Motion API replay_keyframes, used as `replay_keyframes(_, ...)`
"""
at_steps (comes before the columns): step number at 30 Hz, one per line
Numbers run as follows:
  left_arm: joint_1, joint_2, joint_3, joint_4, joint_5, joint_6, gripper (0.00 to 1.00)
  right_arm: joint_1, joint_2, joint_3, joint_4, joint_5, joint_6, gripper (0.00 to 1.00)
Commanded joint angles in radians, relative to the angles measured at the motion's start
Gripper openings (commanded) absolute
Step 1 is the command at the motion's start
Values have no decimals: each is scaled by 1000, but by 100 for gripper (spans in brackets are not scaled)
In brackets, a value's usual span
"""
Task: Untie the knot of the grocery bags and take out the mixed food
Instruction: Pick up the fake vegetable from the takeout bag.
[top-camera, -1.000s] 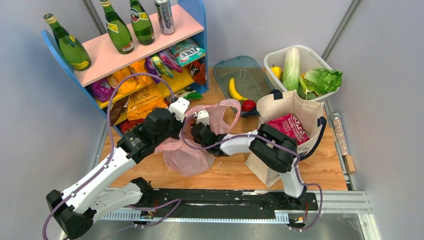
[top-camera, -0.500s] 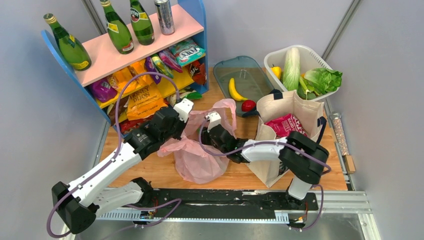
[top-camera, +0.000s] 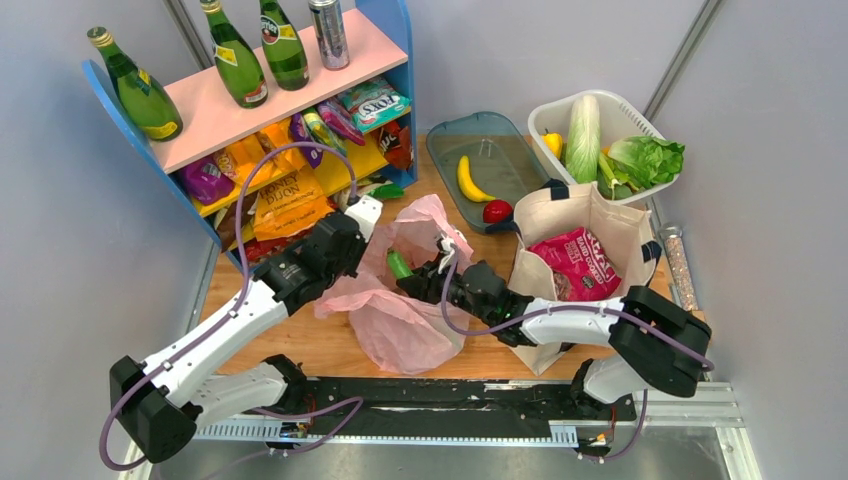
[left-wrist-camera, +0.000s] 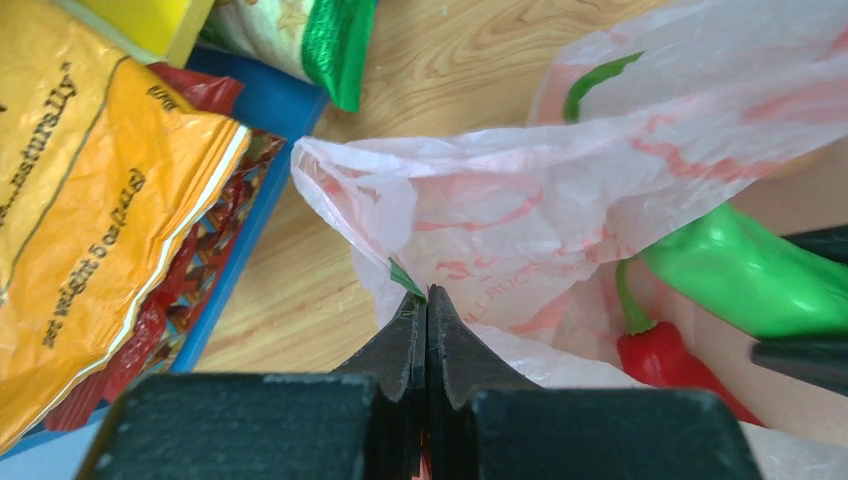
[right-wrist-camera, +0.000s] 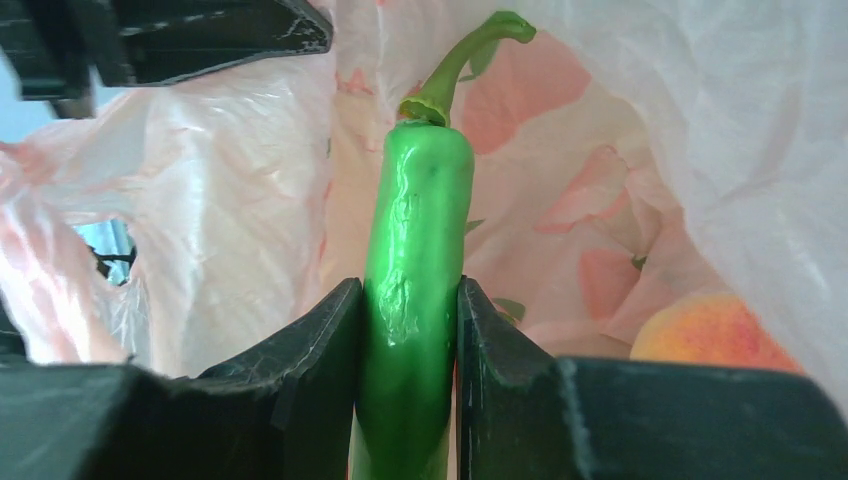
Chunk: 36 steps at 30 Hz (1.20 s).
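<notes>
Pink bag (top-camera: 400, 325) is sitting on the desk (top-camera: 300, 345) between the two arms, mouth gaping open toward the shelf (top-camera: 300, 90). Left pincer (left-wrist-camera: 427, 300) is pressing its tips together on the bag's thin rim film at the shelf side and holding that edge up; in the top view the left pincer (top-camera: 365, 215) is sitting at the bag's left lip. Right pincer (right-wrist-camera: 410, 300) is reaching into the mouth, clamped on the green pepper (right-wrist-camera: 415, 230), one finger on each side of its body and the stem pointing away from the camera. From above the green pepper (top-camera: 398, 264) is poking up inside the opening, just ahead of the right pincer (top-camera: 425, 280). A red chili (left-wrist-camera: 660, 355) is lying inside the bag beside the green one, and a peach (right-wrist-camera: 705, 330) is showing low in the bag to the right. Canvas tote (top-camera: 560, 215) is standing just right of the pink bag with a magenta packet (top-camera: 575, 262) inside. Banana (top-camera: 468, 180) is lying in the grey tray (top-camera: 500, 135), and a red fruit (top-camera: 497, 211) is sitting at the tray's near edge.
</notes>
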Motion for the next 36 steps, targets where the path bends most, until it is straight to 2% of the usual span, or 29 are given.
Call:
replay_keyframes(1,35,-30,7,0,-115,-17,0,7,-77,-31,91,-18,3,0)
replay_keyframes(8,80,-56,8,0,-102,-30,0,7,-159,-72,107,-97,-21,0)
replay_keyframes(15,84,-47,0,28,33,7,0,7,-236,-84,152,-155,-31,0)
replay_keyframes(22,84,-47,-3,49,214,35,0,8,-247,-25,178,-100,-34,0)
replay_keyframes(27,84,-61,-8,51,237,36,0,7,-226,63,149,-75,-40,0)
replay_keyframes(36,85,-81,-10,54,247,36,0,5,-219,123,264,-32,-37,0)
